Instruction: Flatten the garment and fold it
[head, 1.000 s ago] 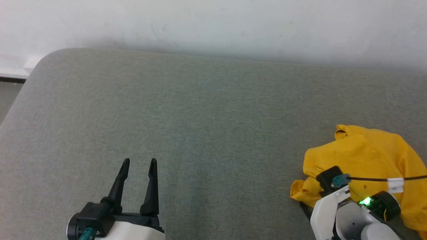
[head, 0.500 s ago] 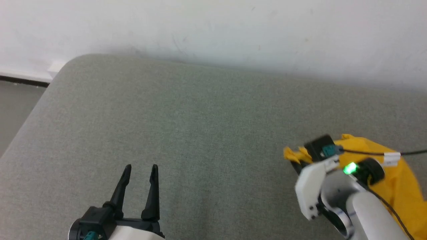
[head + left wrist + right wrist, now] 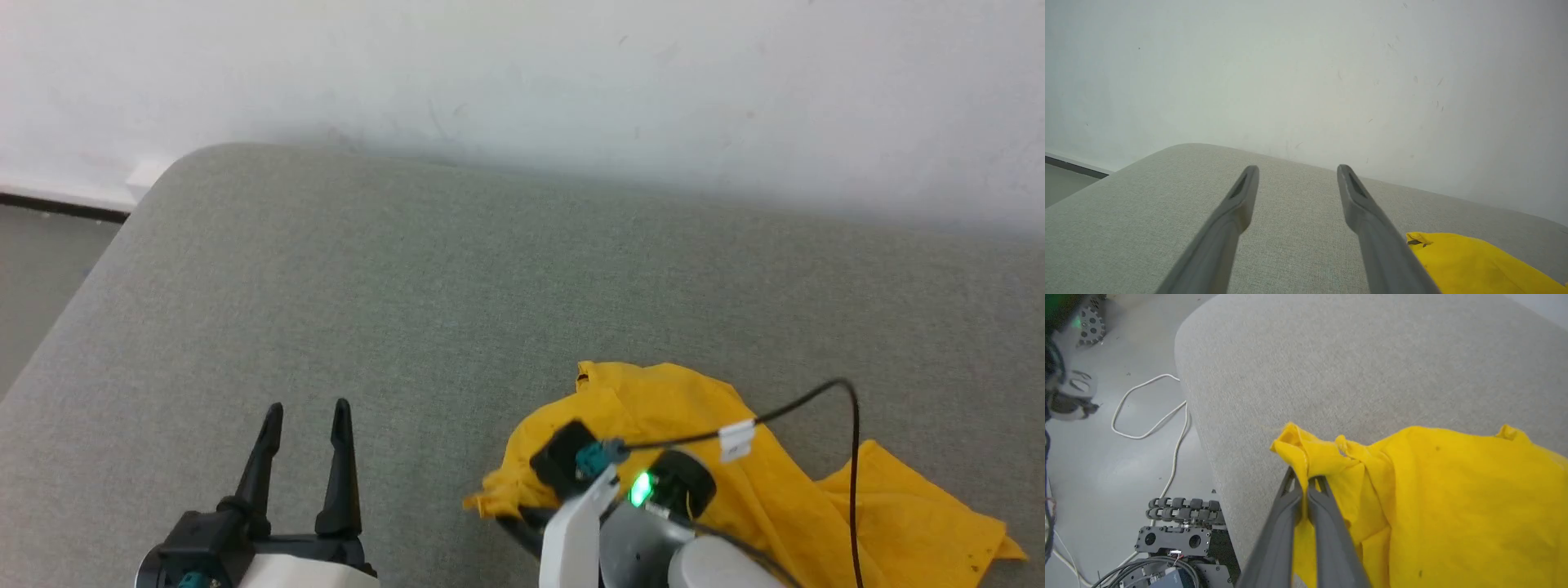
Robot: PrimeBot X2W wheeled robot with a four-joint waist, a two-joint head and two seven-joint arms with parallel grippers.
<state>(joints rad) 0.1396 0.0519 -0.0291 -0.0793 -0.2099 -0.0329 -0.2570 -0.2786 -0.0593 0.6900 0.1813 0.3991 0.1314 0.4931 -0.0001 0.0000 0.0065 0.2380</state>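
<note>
The white wall and the grey fabric-covered table sit a little differently in the head view than a second ago, since the camera itself has shifted.

Even allowing for that, the yellow T-shirt has truly moved. A second ago it lay bunched at the table's right side. Now its leading edge reaches toward the middle of the near edge, and the cloth trails out behind to the right in a longer, flatter, still rumpled sheet.

The right arm's white wrist has swung leftward with it and now lies over the shirt's near left part. In the right wrist view, the right gripper has its jaws pressed together on a gathered fold at the shirt's edge, close to the table's rim. A second ago those jaws were apart.

The left gripper is as before: it hovers over bare table at the lower left, jaws apart and holding nothing, well clear of the shirt.

The black cable on the right wrist now arches up in a loop over the cloth.
</note>
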